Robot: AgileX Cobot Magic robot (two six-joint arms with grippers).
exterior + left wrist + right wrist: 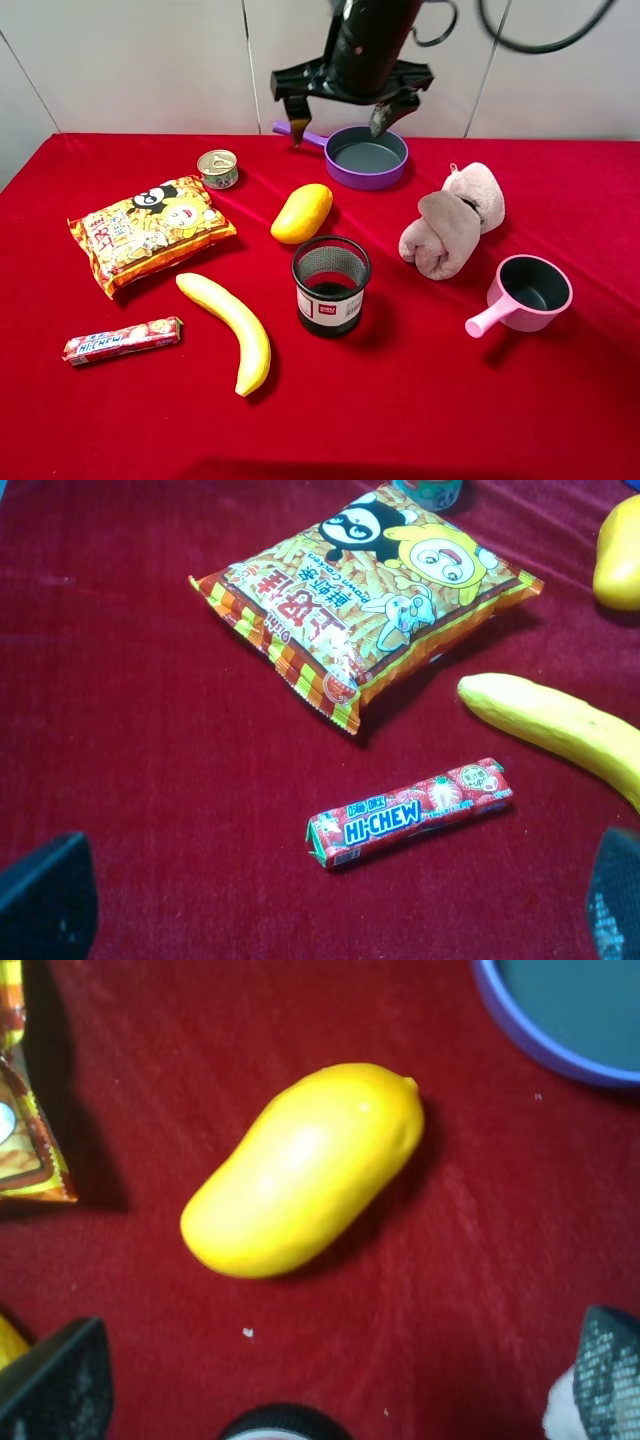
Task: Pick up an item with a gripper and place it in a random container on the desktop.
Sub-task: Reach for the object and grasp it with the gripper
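Yellow-orange and oval, the mango (301, 213) lies loose on the red counter (560, 400), between the purple pan (366, 181) and the mesh cup (331, 285), touching neither. The right claw (338, 125) hangs above it, spread wide and empty, likely so it can straddle the fruit's narrow width. The left claw (328, 905) is spread too, idle off to the side.

Mango (301, 213) between tin (218, 168) and towel (452, 220), saucepan (368, 157) behind, mesh cup (330, 285) in front (banana (230, 325) left of cup)
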